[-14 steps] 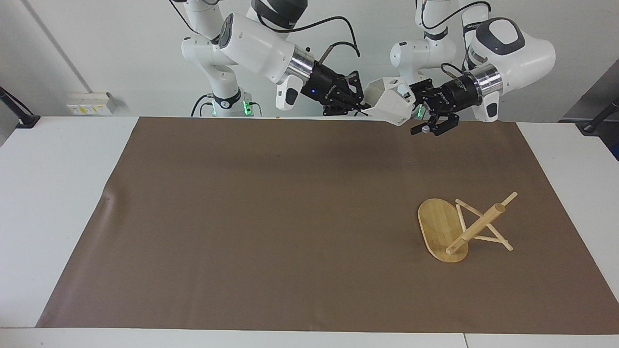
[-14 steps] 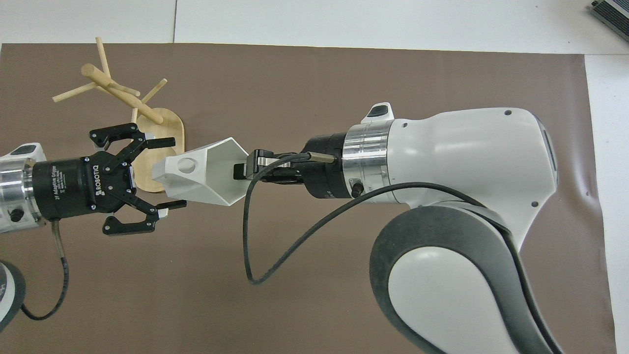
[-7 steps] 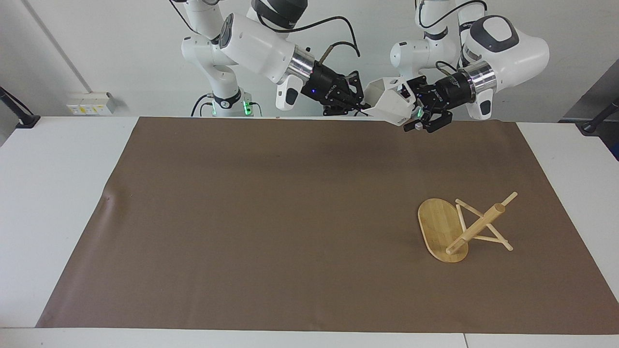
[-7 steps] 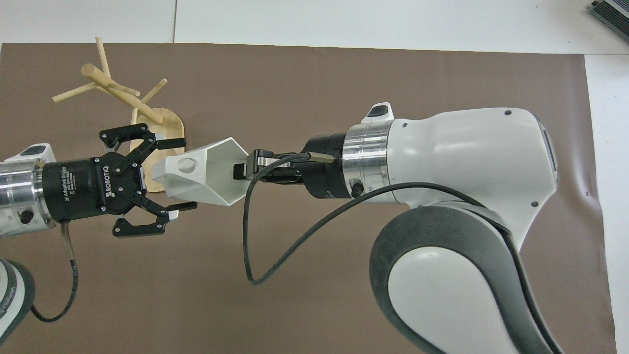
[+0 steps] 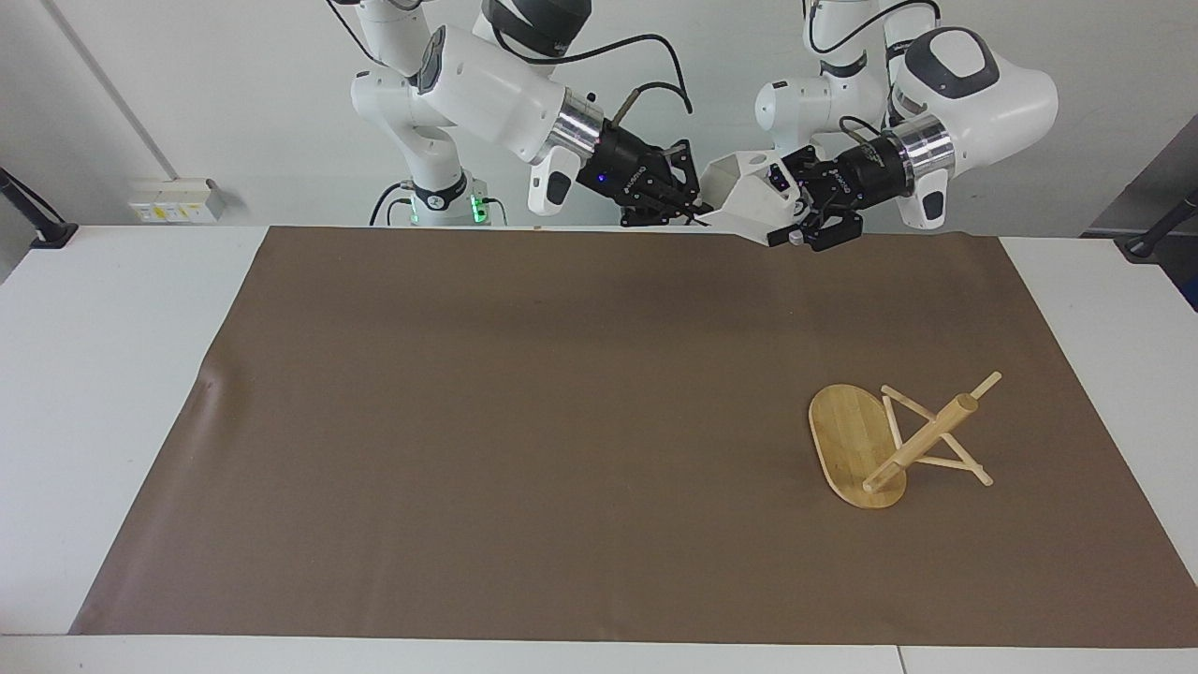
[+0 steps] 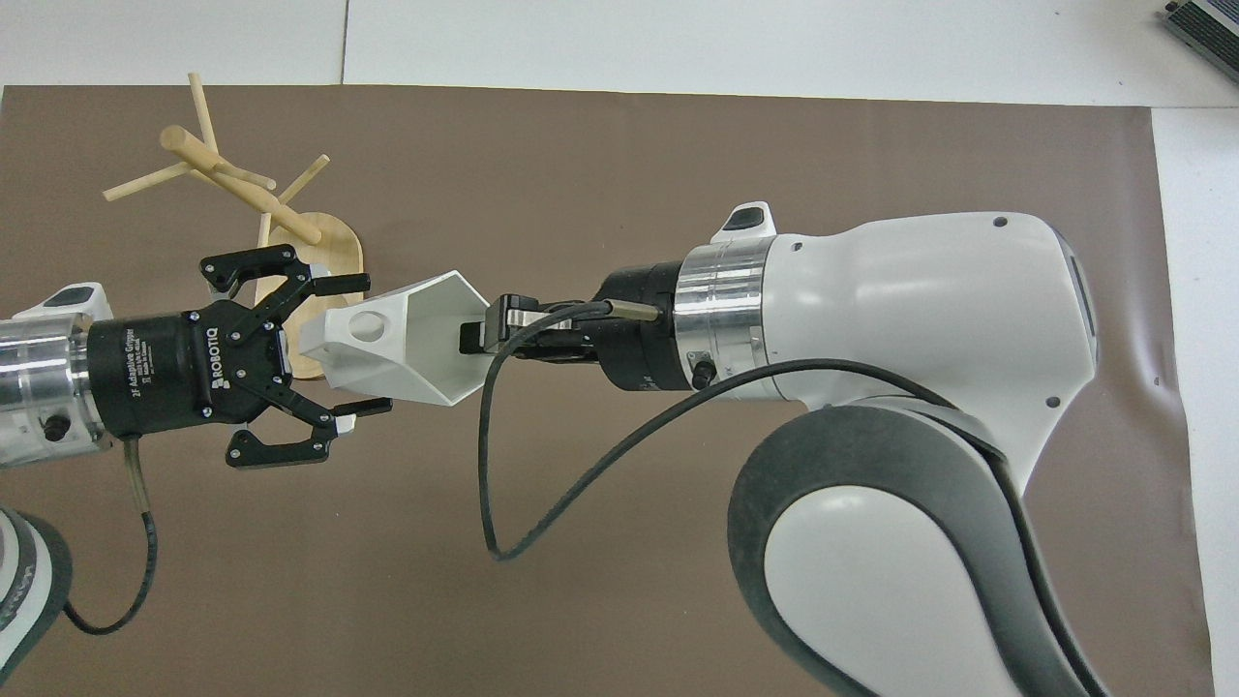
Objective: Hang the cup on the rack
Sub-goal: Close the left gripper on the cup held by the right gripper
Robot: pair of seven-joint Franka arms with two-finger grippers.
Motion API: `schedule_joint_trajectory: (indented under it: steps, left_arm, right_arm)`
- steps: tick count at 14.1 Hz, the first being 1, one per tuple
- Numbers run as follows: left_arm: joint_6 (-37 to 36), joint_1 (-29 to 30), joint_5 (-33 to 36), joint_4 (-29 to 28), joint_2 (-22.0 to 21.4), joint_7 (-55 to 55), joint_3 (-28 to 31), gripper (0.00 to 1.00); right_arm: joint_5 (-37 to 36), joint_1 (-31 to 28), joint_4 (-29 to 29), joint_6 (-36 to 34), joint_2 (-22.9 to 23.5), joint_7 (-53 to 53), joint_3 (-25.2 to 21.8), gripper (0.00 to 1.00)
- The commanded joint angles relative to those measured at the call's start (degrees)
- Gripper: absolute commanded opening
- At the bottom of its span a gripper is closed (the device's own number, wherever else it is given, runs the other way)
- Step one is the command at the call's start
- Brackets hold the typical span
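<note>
The white faceted cup hangs in the air over the mat's edge nearest the robots. My right gripper is shut on its rim, one finger inside the cup. The cup's blocky handle points toward my left gripper, which is open with a finger on each side of the handle end. In the facing view the left gripper sits against the cup's base end. The bamboo rack stands on the mat toward the left arm's end, its oval base flat.
A brown mat covers most of the white table. The rack's thin pegs stick out sideways and upward. The right arm's black cable loops below its wrist.
My left gripper has moved in toward the cup and risen a little, so its open fingers now flank the handle end. The right gripper and the cup have barely moved.
</note>
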Motion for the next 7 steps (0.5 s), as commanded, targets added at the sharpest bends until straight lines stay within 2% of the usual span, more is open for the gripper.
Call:
schedule_joint_trajectory:
  steps: [1,5,6,7]
  left_arm:
    - [1.26,-0.17,-0.75,-0.25,-0.91,-0.78,-0.08,0.00]
    - [1.17,0.01,-0.40,-0.25,-0.91,-1.04,0.10,0.00]
    - [1.43,0.10,-0.22,-0.25,-0.91,-1.31,0.10,0.00]
    - [1.52,0.27,-0.13,-0.16,-0.91,-1.48,0.10,0.00]
  right_arm:
    - [-0.76,-0.41,-0.36,-0.02,-0.48,0.98,1.08,0.00]
    - [-0.76,-0.41,-0.36,0.33,-0.48,0.98,1.08,0.00]
    - [-0.84,-0.41,-0.36,0.42,-0.48,0.98,1.08,0.06]
    - [-0.84,-0.41,-0.45,0.42,-0.48,1.07,1.08,0.18]
